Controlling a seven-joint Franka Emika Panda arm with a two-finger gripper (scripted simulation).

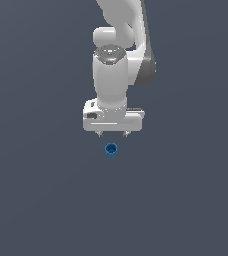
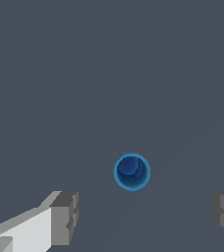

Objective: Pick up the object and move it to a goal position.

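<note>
A small blue cup (image 1: pixel 111 149) stands upright on the grey floor, its hollow top showing. In the wrist view the cup (image 2: pixel 131 171) lies ahead of the gap between my fingers, apart from both. My white gripper (image 1: pixel 113 133) hangs above and just behind the cup in the exterior view, pointing down. It is open and empty, with the fingers (image 2: pixel 65 216) spread wide. In the wrist view my gripper (image 2: pixel 144 214) shows only by its two grey fingertips and the white body of the left finger.
The grey floor (image 1: pixel 36 200) is flat and featureless all around. The white arm (image 1: pixel 111 75) rises behind the gripper towards the top of the exterior view.
</note>
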